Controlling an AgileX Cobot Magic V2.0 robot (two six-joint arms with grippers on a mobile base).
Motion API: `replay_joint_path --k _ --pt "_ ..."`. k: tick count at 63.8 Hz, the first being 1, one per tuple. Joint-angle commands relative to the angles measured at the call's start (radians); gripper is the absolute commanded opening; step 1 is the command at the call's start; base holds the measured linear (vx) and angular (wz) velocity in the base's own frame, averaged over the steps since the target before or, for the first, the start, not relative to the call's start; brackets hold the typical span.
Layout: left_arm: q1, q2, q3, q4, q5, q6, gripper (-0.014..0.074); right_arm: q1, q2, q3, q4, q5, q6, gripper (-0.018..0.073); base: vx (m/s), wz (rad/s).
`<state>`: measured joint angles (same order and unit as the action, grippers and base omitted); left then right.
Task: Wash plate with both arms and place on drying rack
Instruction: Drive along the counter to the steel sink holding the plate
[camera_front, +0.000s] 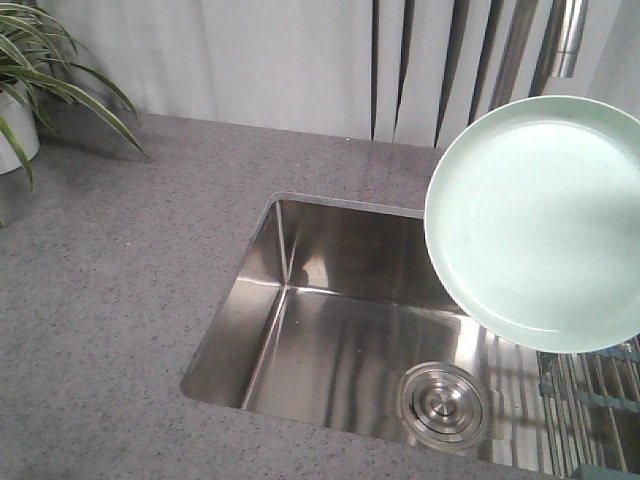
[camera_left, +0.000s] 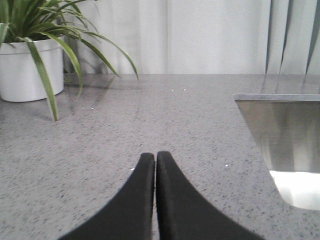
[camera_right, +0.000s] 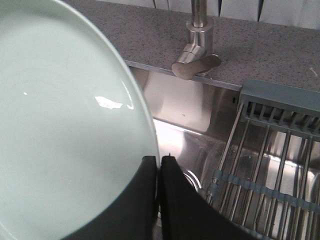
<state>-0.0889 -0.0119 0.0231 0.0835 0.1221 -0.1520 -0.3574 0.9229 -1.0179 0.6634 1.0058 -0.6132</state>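
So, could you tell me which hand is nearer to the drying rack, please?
Right. The right hand holds the plate over the sink, just beside the drying rack; the left hand is shut over the counter, left of the sink.

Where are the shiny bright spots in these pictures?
Right wrist view: a little white glint on the plate, and the sink floor glows pale. Left wrist view: one washed-out white patch low in the sink. Front view: streaky reflections on the sink walls.
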Motion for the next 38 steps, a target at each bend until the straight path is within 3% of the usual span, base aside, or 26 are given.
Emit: replay_joint_path --k 1,38 --pt "0.001 -0.016 0.022 -0.008 -0.067 -0.002 -0.0006 -0.007 -0.010 -0.026 0.041 -0.045 -0.006 -0.0003 0.04 -0.19" --pt "0.001 -0.016 0.022 -0.008 -0.067 -0.002 -0.0006 -0.007 -0.010 -0.026 0.041 -0.045 -0.006 -0.0003 0.00 -0.11"
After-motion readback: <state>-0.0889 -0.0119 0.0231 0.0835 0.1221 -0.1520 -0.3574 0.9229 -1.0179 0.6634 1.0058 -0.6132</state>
